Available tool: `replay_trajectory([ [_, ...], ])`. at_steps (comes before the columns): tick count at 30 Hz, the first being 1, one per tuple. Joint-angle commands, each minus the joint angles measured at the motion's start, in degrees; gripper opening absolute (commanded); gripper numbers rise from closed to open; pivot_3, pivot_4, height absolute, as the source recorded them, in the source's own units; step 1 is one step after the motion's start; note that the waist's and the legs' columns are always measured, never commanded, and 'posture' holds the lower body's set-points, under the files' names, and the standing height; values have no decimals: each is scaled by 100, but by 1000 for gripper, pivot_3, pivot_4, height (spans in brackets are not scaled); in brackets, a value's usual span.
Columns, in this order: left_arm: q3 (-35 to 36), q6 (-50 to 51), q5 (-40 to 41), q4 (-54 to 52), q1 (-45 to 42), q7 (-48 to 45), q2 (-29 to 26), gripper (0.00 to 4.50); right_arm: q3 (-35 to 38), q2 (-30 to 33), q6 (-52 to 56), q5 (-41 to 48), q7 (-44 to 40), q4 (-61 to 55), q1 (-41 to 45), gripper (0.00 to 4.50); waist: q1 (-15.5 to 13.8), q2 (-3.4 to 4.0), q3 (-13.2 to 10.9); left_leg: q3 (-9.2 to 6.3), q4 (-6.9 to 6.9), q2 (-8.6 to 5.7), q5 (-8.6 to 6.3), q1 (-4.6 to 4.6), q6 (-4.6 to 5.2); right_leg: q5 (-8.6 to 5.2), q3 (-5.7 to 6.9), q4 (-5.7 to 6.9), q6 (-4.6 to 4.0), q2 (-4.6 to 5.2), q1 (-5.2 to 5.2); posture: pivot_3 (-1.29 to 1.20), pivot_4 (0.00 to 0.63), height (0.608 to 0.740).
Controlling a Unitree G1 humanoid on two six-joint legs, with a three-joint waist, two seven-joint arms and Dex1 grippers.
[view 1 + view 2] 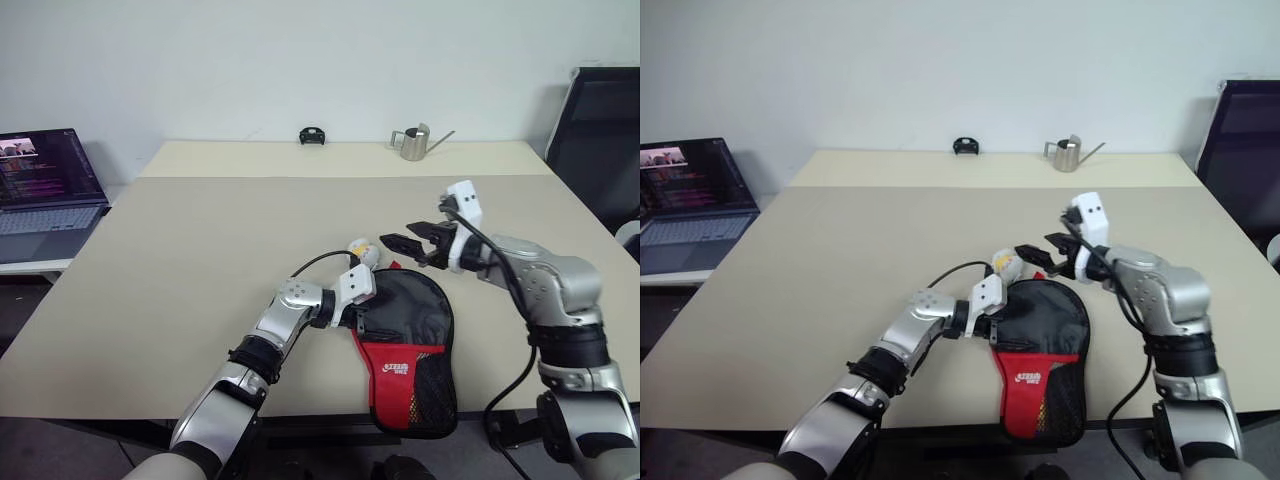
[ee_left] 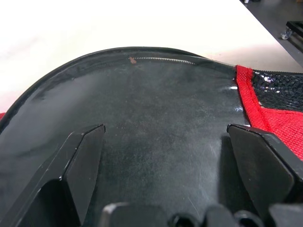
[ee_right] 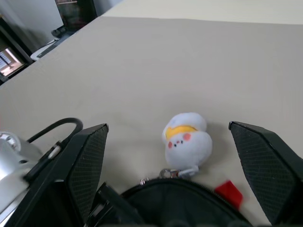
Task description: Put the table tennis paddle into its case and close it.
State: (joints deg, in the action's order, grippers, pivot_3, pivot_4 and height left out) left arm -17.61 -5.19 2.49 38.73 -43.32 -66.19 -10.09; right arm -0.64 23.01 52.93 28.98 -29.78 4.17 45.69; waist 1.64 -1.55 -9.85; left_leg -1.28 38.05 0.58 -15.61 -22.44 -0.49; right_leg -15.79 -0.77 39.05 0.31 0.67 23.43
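The case [image 1: 408, 340] lies flat at the table's [image 1: 200, 260] near edge. Left gripper [image 1: 357, 322] rests on its black top, jaws released. Right gripper [image 1: 402, 243] hovers above the plush charm [image 3: 187, 140], jaws released.

The case [image 1: 410, 345] is cloth: its rounded upper part is smooth black with a slight sheen, the lower panel is woven red fabric, and over that lies a coarse black mesh. Fine zipper teeth run along its rim. The charm [image 3: 187, 142] clipped to it looks like soft white plush with a small metal clasp. The counter [image 1: 200, 250] is matt, even beige. The watering can [image 1: 413, 143] at the far edge is brushed metal. The right pincer's fingers [image 3: 267, 165] are matt black with finely textured pads.
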Motion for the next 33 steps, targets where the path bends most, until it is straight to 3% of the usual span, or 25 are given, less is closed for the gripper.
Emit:
replay_trajectory([
  [1,-28,-35,-77,-108,107,108,29,4500,-475,-487,-1143,-730,-88,1388,630,4469,25,2,2,5,0,0,0,7,0,0,-4,3,0,0,-1,0,150,740],
  [11,-48,141,-58,-412,253,188,38,4500,-720,-1430,-3300,-1928,-163,4729,1883,4469,19,5,3,6,-1,-3,1,0,-1,1,-1,1,-1,16,2,0,150,740],
  [24,-54,321,-75,-668,398,320,-22,4500,-921,-1795,-4548,-3027,34,6122,2214,4469,18,7,4,7,-3,0,1,6,-2,1,-1,7,-1,16,2,0,150,740],
  [27,-60,318,-85,-669,407,329,-31,4500,-888,-1797,-4703,-3155,164,6202,2241,3875,18,7,4,8,-2,-1,1,5,-3,1,-2,6,-1,17,2,0,150,740],
  [33,-119,209,-188,-518,380,388,-2,4500,-914,-1633,-5001,-3469,423,6214,2212,1808,18,7,4,8,-2,0,1,5,-3,1,-2,7,-1,17,3,0,150,740],
])
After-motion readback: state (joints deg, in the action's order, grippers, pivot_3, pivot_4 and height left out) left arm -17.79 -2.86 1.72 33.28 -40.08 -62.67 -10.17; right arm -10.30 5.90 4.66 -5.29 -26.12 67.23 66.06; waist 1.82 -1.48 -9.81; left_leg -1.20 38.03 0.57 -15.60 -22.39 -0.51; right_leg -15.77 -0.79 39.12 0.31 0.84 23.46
